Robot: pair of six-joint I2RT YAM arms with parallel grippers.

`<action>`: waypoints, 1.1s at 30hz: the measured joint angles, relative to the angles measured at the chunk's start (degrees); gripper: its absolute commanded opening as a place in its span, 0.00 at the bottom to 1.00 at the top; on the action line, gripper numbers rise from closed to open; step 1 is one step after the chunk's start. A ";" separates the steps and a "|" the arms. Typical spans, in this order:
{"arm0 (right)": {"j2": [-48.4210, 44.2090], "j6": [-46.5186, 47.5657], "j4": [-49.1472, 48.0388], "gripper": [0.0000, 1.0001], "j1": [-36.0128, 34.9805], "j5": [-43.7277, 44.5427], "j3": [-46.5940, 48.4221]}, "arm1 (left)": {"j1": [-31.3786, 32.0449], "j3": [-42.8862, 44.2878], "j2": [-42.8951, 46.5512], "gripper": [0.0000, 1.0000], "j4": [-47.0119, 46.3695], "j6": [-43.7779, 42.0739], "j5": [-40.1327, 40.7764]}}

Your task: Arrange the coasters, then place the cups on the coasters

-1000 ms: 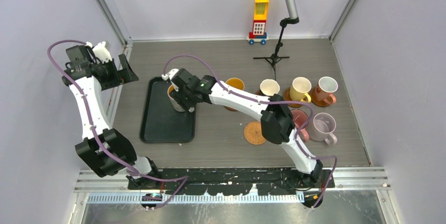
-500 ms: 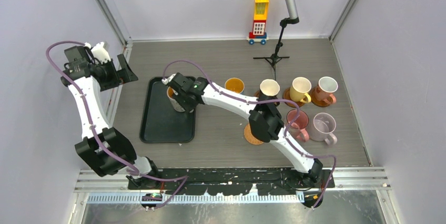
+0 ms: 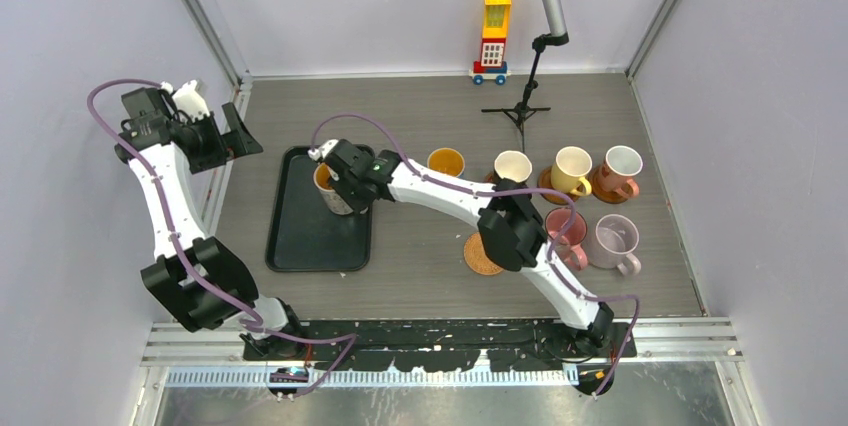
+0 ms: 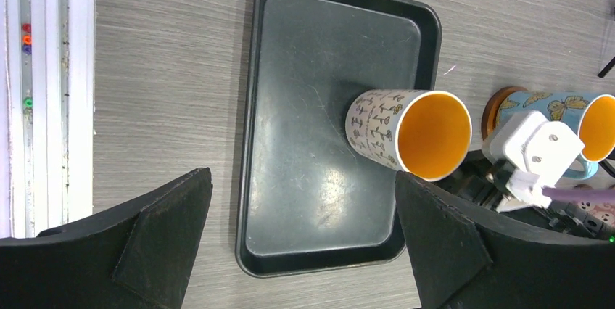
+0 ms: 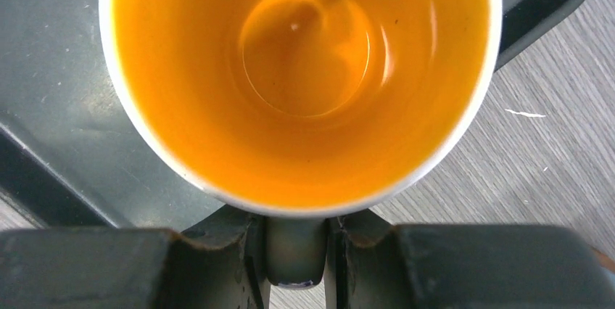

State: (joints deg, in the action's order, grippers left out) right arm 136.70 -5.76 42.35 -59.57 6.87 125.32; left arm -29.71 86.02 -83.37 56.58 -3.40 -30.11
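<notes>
Orange-lined patterned white mug [image 3: 328, 189] stands on the black tray [image 3: 300, 246], approx 9 o'clock from table centre in the top view. Right gripper [image 3: 347, 189] sits against its 3 o'clock side; jaw state can't be read from up here. One bare coaster [image 3: 482, 254] lies at 4 o'clock from the mug, well apart. Left gripper [image 3: 238, 134] hangs at 10 o'clock, away from everything.

Left wrist view: left fingers [image 4: 159, 251] are spread wide w/ nothing between them, tray and mug below. Mug is upright on the tray's 3 o'clock half. Blue mug [image 4: 558, 106] stands near, just beyond the tray rim. Risk: a low carry could clip it, or catch the tray lip.

Right wrist view: right fingers [image 5: 217, 258] are pinched together on the mug's handle [image 5: 294, 251] at 6 o'clock, mug body out front. Risks, IMO: a grip on the thin handle alone may let the mug swing or tilt once lifted. Glazed ceramic could slip. An off-centre set-down would leave it half off the coaster.
</notes>
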 measured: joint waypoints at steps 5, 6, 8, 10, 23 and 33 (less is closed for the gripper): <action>-6.05 2.45 -9.60 0.00 0.00 -1.95 -10.25 | 0.00 0.85 -0.44 1.00 0.00 0.00 -0.31; -7.08 2.75 -10.78 0.00 0.00 -2.21 -11.69 | 0.00 1.18 -0.57 1.00 -0.07 0.00 -0.44; -9.53 3.26 -13.99 0.00 0.00 -2.78 -14.71 | 0.00 1.88 -0.72 1.00 -0.07 0.00 -0.61; -11.76 3.52 -17.09 0.00 0.04 -3.23 -17.35 | 0.00 2.49 -0.76 1.00 -0.11 -0.02 -0.81; -40.24 3.61 -29.51 0.00 1.66 -5.14 -46.66 | 0.00 4.26 -1.64 1.00 -0.04 0.00 -3.02; -69.33 -2.45 -24.28 0.00 1.86 4.87 -70.69 | 1.38 6.49 -2.05 1.00 0.44 0.00 -3.39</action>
State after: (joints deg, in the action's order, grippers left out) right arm 67.37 -8.21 18.06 -57.71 11.75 54.63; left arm -28.34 92.51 -85.43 57.01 -3.40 -33.50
